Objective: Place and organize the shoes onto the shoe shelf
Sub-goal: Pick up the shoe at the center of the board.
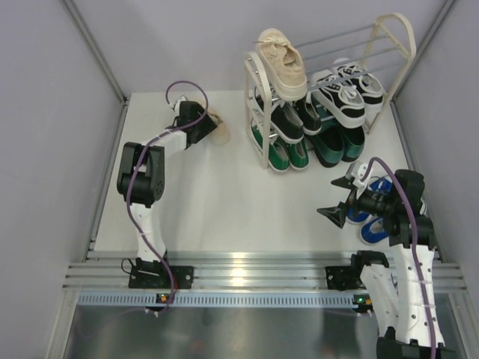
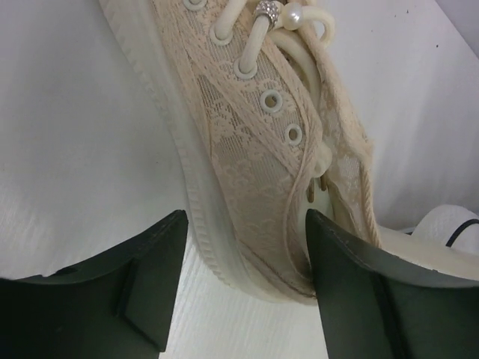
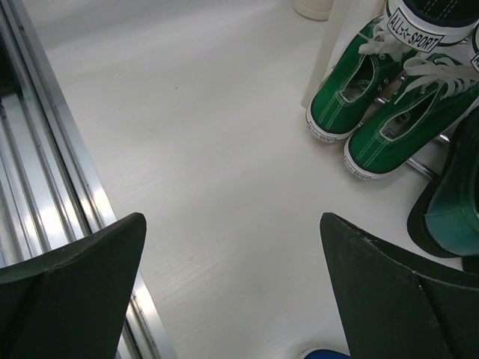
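Four pairs look settled on the shoe shelf [image 1: 251, 97]: striped sneakers [image 1: 346, 93] on an upper tier, black sneakers [image 1: 288, 120] beside them to the left, and green sneakers [image 3: 359, 97] and dark green loafers [image 1: 334, 146] at the bottom. I cannot tell whether the loafers rest on the lowest rods or on the desk [image 1: 224, 202] just in front. One top-tier cream sneaker [image 1: 283, 56] sits alone at the left end, with bare rods beside it.

By my reckoning, three shoes are left. The loose cream sneaker [image 2: 247, 149] lies on the desk to the left of the shelf, and my left tool [image 2: 245, 221] straddles its heel end with the jaws apart. One finger is against the collar and the other is short of the sole, so nothing is gripped yet. The blue sneakers [image 1: 374, 213] lie on the desk at the right, partly under my right arm. My right tool [image 3: 232, 221] hangs wide open and empty above bare desk near them.

The shelf's arched end frame stands between the loose sneaker and its mate, so I judge that the sneaker must go up and over the frame. The mate's overhanging toe could be knocked.
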Controlling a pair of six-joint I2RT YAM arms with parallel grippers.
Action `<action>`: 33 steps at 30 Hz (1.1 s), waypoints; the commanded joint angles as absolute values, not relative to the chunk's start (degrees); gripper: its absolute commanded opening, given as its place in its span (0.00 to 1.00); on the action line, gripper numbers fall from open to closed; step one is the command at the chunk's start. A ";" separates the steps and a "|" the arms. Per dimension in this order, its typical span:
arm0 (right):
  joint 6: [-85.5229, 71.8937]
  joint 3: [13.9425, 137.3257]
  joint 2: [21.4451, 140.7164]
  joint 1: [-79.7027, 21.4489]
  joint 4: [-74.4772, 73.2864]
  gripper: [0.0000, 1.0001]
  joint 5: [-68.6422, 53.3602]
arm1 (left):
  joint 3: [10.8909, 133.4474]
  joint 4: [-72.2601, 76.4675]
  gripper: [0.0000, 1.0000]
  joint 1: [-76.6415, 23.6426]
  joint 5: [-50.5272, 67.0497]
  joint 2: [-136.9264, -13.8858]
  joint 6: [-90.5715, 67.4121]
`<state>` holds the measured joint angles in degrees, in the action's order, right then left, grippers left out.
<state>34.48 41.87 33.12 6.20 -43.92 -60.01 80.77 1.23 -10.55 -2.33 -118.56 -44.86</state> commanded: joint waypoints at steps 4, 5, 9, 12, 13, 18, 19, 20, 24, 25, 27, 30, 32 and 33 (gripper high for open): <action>35.95 41.40 32.26 7.82 -40.69 1.00 -63.19 | 81.92 -0.97 0.38 -10.19 -3.78 -119.01 -40.70; 35.95 41.40 32.17 8.17 -40.69 0.99 -63.28 | 81.39 -0.53 0.20 -10.20 -3.43 -117.79 -39.39; 36.04 41.48 31.82 8.70 -40.69 0.99 -63.98 | 75.34 3.59 0.00 -10.28 -1.76 -111.11 -38.14; 35.95 41.40 31.55 8.79 -40.78 0.99 -64.34 | 66.12 6.84 0.00 -10.46 2.98 -101.98 -38.14; 35.86 41.40 31.81 8.79 -40.96 0.99 -64.60 | 63.48 7.29 0.00 -10.81 4.21 -96.21 -37.80; 36.48 43.59 35.06 8.79 -43.24 0.99 -64.95 | 43.01 8.61 0.00 -18.35 3.78 -75.01 -33.93; 36.30 45.25 35.85 8.79 -43.59 0.99 -65.04 | 40.02 8.35 0.00 -20.20 3.61 -67.23 -33.14; 36.21 46.31 36.56 8.79 -45.33 0.99 -65.21 | 37.47 8.00 0.00 -24.13 1.95 -63.06 -33.31; 35.77 52.11 41.30 8.70 -51.05 0.99 -67.93 | 25.09 3.97 0.00 -35.40 -1.93 -42.67 -37.78; 35.68 54.21 42.00 8.70 -51.93 1.00 -68.55 | 23.83 1.78 0.00 -39.77 -2.37 -35.84 -39.97; 36.21 56.24 43.76 8.44 -55.27 1.00 -69.17 | 20.41 0.36 0.00 -43.40 -1.76 -27.74 -41.91; 36.12 58.88 45.26 7.91 -57.56 0.99 -69.26 | 18.99 0.26 0.00 -49.03 2.00 -24.70 -43.07; 33.25 59.76 45.61 7.12 -56.78 0.99 -68.47 | 19.68 0.26 0.00 -52.10 3.33 -27.06 -41.75; 31.40 59.77 45.62 6.86 -54.25 0.99 -67.42 | 20.64 0.26 0.00 -52.99 3.69 -28.90 -41.40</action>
<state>34.13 57.12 45.32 7.53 -54.63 -66.50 19.16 -3.79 -50.57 2.13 -26.30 -40.58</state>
